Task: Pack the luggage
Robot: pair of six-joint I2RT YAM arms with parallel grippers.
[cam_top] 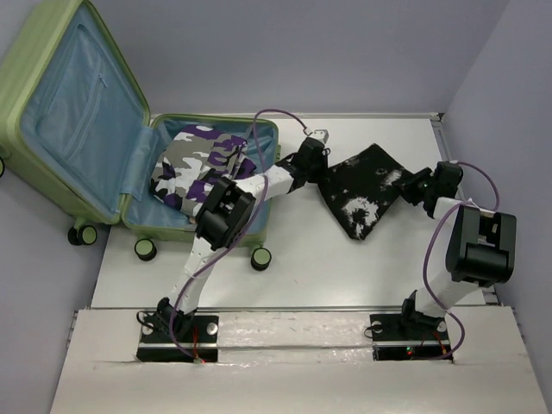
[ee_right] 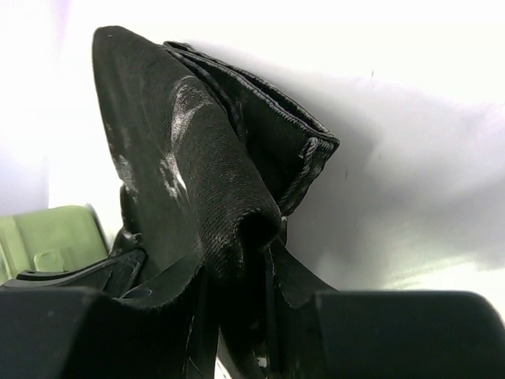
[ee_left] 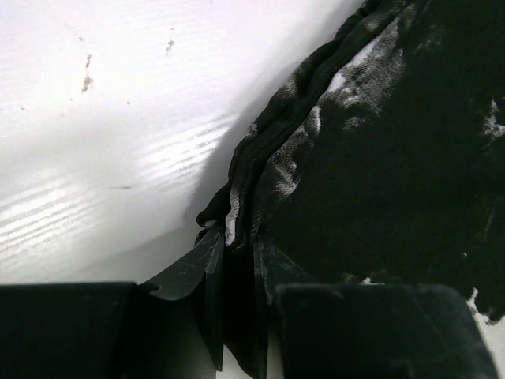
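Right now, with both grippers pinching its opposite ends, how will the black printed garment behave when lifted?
Likely floppy: the black garment bunches into folds where the left gripper and right gripper pinch it, so its middle should sag. Probably light, since the cloth looks thin. Slipping seems unlikely with cloth wedged between the fingers.

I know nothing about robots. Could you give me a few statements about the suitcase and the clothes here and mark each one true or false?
1. The suitcase lies open. True.
2. The camouflage garment lies outside the suitcase. False: it is inside the suitcase.
3. The left tool and the right tool each pinch the black cloth. True.
4. The black cloth is already packed. False: it is outside the suitcase, spread between the two tools.
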